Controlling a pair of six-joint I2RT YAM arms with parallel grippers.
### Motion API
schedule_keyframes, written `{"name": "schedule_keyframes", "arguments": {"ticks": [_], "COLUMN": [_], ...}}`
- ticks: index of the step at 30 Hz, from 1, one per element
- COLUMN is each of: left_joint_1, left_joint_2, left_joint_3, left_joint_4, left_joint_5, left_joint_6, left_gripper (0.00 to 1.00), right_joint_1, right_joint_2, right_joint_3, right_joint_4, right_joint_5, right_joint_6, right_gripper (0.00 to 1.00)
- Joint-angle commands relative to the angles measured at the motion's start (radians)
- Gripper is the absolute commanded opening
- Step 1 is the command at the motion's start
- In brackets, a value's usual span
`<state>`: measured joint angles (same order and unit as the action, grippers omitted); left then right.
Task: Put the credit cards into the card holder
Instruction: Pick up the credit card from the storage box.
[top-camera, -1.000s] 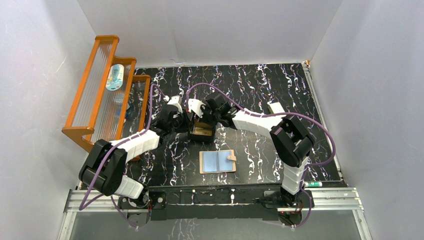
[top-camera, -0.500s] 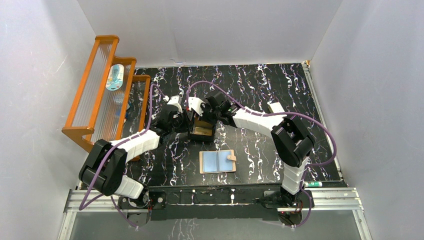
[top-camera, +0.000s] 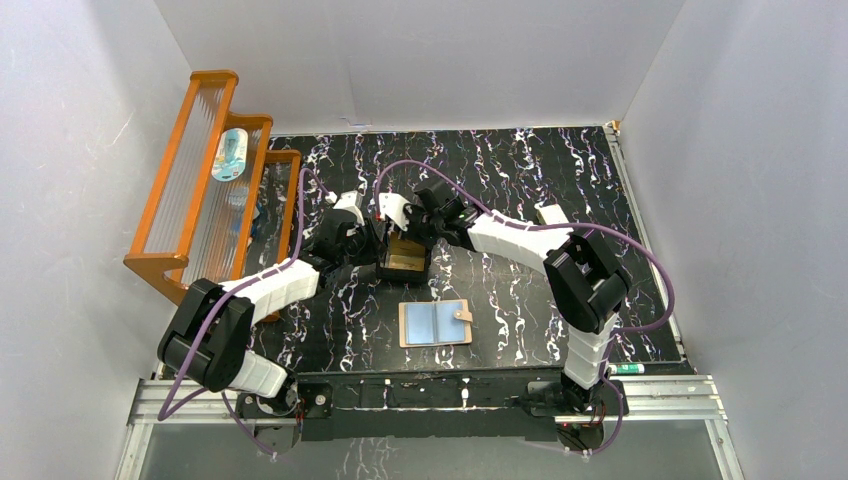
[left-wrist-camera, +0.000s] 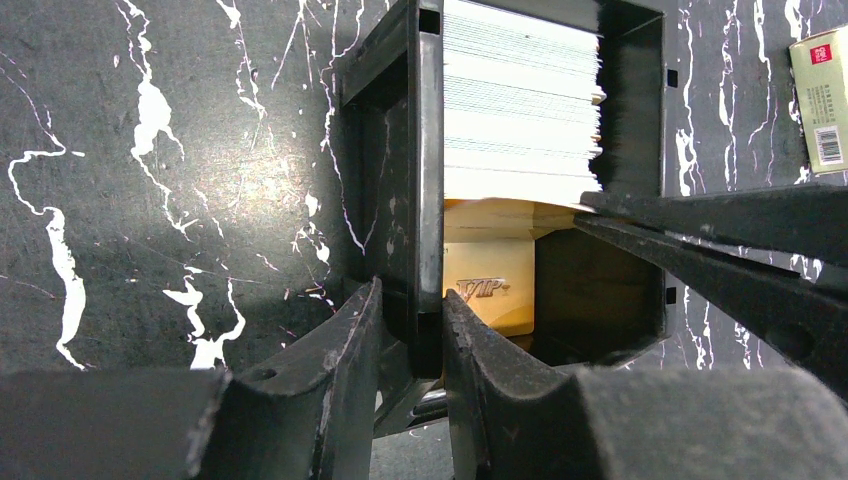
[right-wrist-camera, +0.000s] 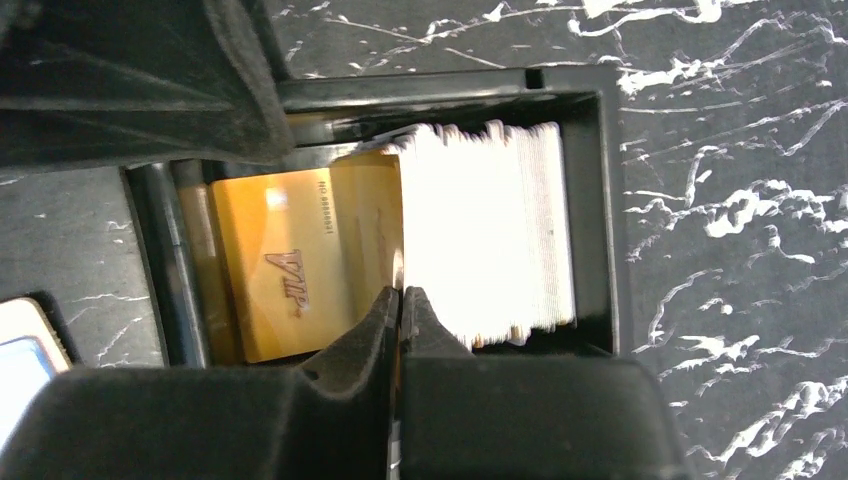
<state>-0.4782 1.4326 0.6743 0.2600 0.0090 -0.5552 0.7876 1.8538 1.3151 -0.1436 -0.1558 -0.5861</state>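
A black divided tray holds an upright stack of whitish credit cards and a gold "VIP" card lying flat. My left gripper is shut on the tray's side wall, one finger outside it and one inside. My right gripper reaches into the tray from above. It is shut on the thin edge of the stack's endmost card, next to the gold card. The tan card holder lies open on the table, nearer than the tray and apart from both grippers.
An orange slatted rack with a bottle stands at the left. A white box with a red mark lies to the right of the tray. White walls enclose the black marbled table.
My right gripper has shifted slightly over the tray. The left arm, the tray and the card holder have not moved.
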Motion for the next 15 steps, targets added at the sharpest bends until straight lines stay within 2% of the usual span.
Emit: {"name": "schedule_keyframes", "arguments": {"ticks": [1, 15], "left_joint_1": [0.003, 0.003], "left_joint_2": [-0.015, -0.012], "left_joint_3": [0.027, 0.045], "left_joint_4": [-0.003, -0.037], "left_joint_5": [-0.001, -0.021], "left_joint_6": [-0.015, -0.029], "left_gripper": [0.25, 0.27], "right_joint_1": [-0.02, -0.023], "right_joint_2": [-0.033, -0.057], "right_joint_3": [0.055, 0.119], "right_joint_4": [-0.011, -0.053], "right_joint_5": [0.002, -0.055], "right_joint_6": [-0.03, 0.014], "right_gripper": [0.0, 0.0]}}
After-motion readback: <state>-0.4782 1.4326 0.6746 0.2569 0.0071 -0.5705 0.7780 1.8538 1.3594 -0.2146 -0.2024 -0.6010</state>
